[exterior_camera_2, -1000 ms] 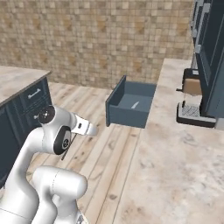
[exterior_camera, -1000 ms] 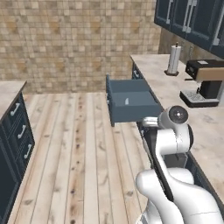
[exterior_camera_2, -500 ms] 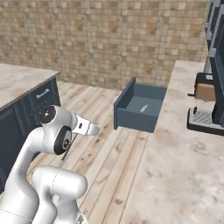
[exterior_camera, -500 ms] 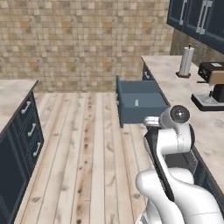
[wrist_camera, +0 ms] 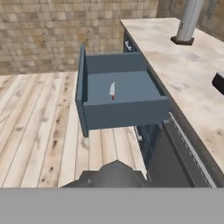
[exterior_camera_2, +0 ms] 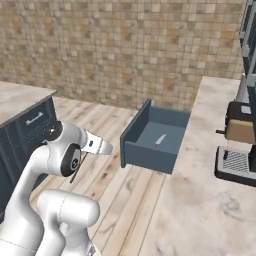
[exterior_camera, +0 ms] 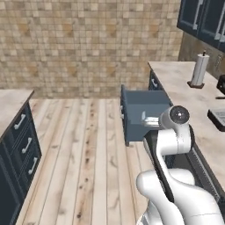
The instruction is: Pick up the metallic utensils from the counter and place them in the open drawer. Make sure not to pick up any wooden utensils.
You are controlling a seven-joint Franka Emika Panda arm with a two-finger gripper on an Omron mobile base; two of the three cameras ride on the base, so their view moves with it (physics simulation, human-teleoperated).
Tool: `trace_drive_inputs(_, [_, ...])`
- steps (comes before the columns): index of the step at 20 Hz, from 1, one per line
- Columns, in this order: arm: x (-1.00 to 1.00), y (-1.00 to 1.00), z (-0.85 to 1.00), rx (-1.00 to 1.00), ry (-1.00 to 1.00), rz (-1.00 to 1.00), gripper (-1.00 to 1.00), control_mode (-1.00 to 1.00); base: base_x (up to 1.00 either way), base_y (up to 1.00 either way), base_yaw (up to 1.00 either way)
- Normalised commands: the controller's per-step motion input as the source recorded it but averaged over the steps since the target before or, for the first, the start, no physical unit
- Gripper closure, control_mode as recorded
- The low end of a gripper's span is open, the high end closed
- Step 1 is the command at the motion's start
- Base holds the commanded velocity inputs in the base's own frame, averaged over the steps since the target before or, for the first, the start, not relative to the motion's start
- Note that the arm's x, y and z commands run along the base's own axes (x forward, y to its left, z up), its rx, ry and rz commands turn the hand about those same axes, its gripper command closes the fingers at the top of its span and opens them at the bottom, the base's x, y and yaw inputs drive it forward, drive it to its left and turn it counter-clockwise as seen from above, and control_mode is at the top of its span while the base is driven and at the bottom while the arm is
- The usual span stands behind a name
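Small knife (wrist_camera: 112,90) lies on floor of open drawer (wrist_camera: 123,111) — silver blade, reddish handle; gripper (exterior_camera_2: 102,148) closed, empty, held back from drawer front; placing step looks done; next move — judged — none but confirming no metal left on counter.

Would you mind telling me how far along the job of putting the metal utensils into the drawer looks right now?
Done: the small knife lies on the floor of the open drawer, blade away from the drawer front. In hand: nothing; the gripper is shut and empty, hanging over the wooden floor apart from the drawer. Left: apparently nothing, since no other metal utensil appears on the countertop beside the drawer.
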Motion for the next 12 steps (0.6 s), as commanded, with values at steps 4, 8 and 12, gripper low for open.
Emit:
trace_drive_inputs(4, [0.00,0.00,0.00,0.00,0.00,0.00,1.00,1.00,1.00,-0.30,0.05])
trace_drive_inputs(8, [0.00,0.00,0.00,0.00,0.00,0.00,1.00,1.00,0.94,-0.36,0.09])
trace_drive_inputs(12, [0.00,0.00,0.00,0.00,0.00,0.00,1.00,1.00,0.38,-0.46,0.15])
